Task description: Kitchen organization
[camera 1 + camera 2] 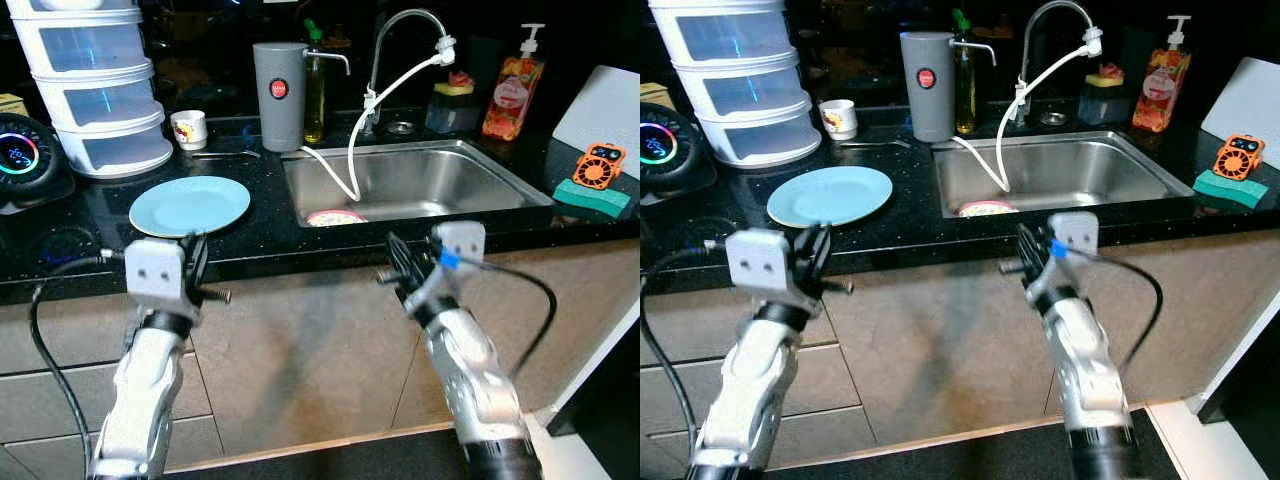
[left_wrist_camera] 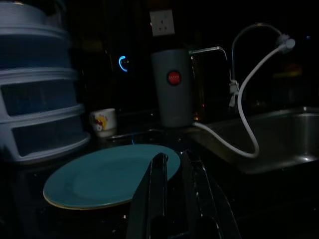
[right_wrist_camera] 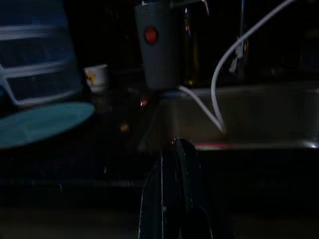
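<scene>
A light blue plate (image 1: 190, 204) lies on the black counter (image 1: 260, 235), left of the steel sink (image 1: 470, 148). A pink-rimmed dish (image 1: 335, 217) rests at the sink's near left corner. My left gripper (image 1: 197, 262) hovers at the counter's front edge just before the plate, its fingers (image 2: 159, 172) open by a narrow gap with nothing between them. My right gripper (image 1: 398, 262) is held in front of the cabinet below the sink's near left corner, shut and empty, as the right wrist view (image 3: 175, 145) confirms.
A white drawer tower (image 1: 95, 80) and a round lit device (image 1: 20, 155) stand back left. A small cup (image 1: 189, 128), grey dispenser (image 1: 279, 95), oil bottle (image 1: 314, 85), and faucet with white hose (image 1: 375, 105) line the back. Soap bottle (image 1: 513, 90), orange fan (image 1: 600, 165) and green sponge (image 1: 592, 197) sit right.
</scene>
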You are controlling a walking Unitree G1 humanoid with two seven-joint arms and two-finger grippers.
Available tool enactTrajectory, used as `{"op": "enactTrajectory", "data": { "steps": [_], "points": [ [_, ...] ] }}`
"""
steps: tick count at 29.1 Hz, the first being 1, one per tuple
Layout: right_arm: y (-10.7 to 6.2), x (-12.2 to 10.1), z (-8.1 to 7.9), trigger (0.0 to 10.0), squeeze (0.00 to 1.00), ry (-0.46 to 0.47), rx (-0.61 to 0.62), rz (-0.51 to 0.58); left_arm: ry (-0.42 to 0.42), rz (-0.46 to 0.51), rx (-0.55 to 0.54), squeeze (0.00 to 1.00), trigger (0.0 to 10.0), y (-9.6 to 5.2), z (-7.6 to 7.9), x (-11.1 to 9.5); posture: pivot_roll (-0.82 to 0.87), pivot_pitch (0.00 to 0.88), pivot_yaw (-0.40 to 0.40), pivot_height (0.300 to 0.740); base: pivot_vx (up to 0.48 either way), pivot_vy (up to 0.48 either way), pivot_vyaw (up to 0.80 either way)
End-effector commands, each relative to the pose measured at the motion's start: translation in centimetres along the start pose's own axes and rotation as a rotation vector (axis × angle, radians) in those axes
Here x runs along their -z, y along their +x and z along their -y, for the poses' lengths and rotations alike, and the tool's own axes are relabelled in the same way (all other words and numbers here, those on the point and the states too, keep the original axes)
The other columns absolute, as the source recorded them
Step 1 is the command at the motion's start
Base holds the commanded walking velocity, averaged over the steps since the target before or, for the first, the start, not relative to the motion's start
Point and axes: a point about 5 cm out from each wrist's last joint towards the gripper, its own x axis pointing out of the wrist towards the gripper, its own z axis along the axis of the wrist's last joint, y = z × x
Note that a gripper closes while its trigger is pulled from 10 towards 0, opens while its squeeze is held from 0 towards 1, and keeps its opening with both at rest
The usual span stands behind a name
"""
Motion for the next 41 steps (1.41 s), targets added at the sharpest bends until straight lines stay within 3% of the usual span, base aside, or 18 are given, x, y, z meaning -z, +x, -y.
{"op": "enactTrajectory", "data": {
  "steps": [1, 4, 7, 11, 12, 16, 18, 23, 25, 29, 31, 35, 36, 40, 41],
  "points": [
    [0.1, 0.7, 0.3, 10.0, 0.0, -0.013, 0.013, -0.042, 0.034, -0.049, -0.02, 0.0, 10.0, -0.1, -0.9, 0.7, -0.05, 0.014, 0.016, 0.74, 0.0, 0.0, 0.0],
    [0.7, -0.1, 1.2, 10.0, 0.0, -0.068, 0.064, -0.051, 0.045, -0.037, -0.05, 0.0, 10.0, 0.2, -1.7, 0.2, -0.05, 0.014, 0.016, 0.74, 0.0, 0.0, 0.0],
    [1.3, -1.1, 1.3, 10.0, 0.0, -0.034, 0.071, -0.011, 0.035, -0.048, -0.06, 0.0, 10.0, 0.4, -2.0, 0.1, -0.04, 0.015, 0.016, 0.74, 0.0, 0.0, 0.0],
    [1.6, -0.2, 1.3, 10.0, 0.0, -0.014, 0.106, -0.042, 0.053, -0.089, -0.062, 0.0, 10.0, 0.8, -1.6, 1.2, -0.04, 0.016, 0.013, 0.74, 0.0, 0.0, 0.0],
    [2.2, -1.3, -0.7, 10.0, 0.0, 0.021, 0.036, 0.014, 0.014, -0.038, 0.0, 0.0, 10.0, 2.0, 0.0, 0.0, -0.04, 0.01, 0.018, 0.74, 0.0, 0.0, 0.0],
    [2.6, -1.9, -2.0, 10.0, 0.0, 0.032, -0.021, 0.047, 0.007, -0.04, 0.053, 0.0, 10.0, 2.3, 1.0, 0.1, -0.05, 0.009, 0.023, 0.74, 0.0, 0.0, 0.0],
    [2.6, -1.5, -0.2, 10.0, 0.0, -0.002, 0.058, 0.015, 0.039, -0.054, 0.011, 0.0, 10.0, 2.3, -0.2, 0.4, -0.05, 0.015, 0.03, 0.74, 0.0, 0.0, 0.0],
    [2.6, -3.0, 1.9, 10.0, 0.0, -0.022, 0.117, 0.052, 0.062, -0.036, -0.04, 0.0, 10.0, 2.1, -2.1, -0.3, -0.05, 0.007, 0.032, 0.74, 0.0, 0.0, 0.0],
    [2.3, -2.4, 2.9, 10.0, 0.0, -0.032, 0.159, 0.028, 0.068, -0.08, -0.071, 0.0, 10.0, 1.5, -2.8, 0.8, -0.06, 0.01, 0.031, 0.74, 0.0, 0.0, 0.0],
    [2.2, -2.6, 1.9, 10.0, 0.0, -0.028, 0.122, 0.038, 0.052, -0.05, -0.043, 0.0, 10.0, 2.0, -1.9, 0.1, -0.05, 0.016, 0.027, 0.74, 0.0, 0.0, 0.0],
    [2.2, -3.0, -0.6, 10.0, 0.0, 0.001, 0.022, 0.068, 0.008, -0.023, 0.003, 0.0, 10.0, 2.6, -0.2, -0.5, -0.04, 0.006, 0.027, 0.74, 0.0, 0.0, 0.0],
    [2.3, -1.5, -0.9, 10.0, 0.0, -0.012, 0.052, 0.015, 0.029, -0.059, 0.029, 0.0, 10.0, 2.7, 0.8, 0.6, -0.05, 0.015, 0.03, 0.74, 0.0, 0.0, 0.0],
    [2.5, -2.2, -1.1, 10.0, 0.0, -0.009, 0.036, 0.041, 0.017, -0.039, 0.034, 0.0, 10.0, 2.9, 0.9, 0.1, -0.05, 0.014, 0.027, 0.74, 0.0, 0.0, 0.0],
    [2.5, -2.5, -0.5, 10.0, 0.0, -0.011, 0.031, 0.056, 0.006, -0.053, 0.017, 0.0, 10.0, 2.8, 0.3, 0.4, -0.05, 0.006, 0.025, 0.74, 0.0, 0.0, 0.0],
    [2.3, -2.5, 2.3, 10.0, 0.0, -0.041, 0.153, 0.043, 0.031, -0.056, -0.05, 0.0, 10.0, 2.6, -1.4, 0.3, -0.05, 0.016, 0.022, 0.74, 0.0, 0.0, 0.0]
  ]
}}
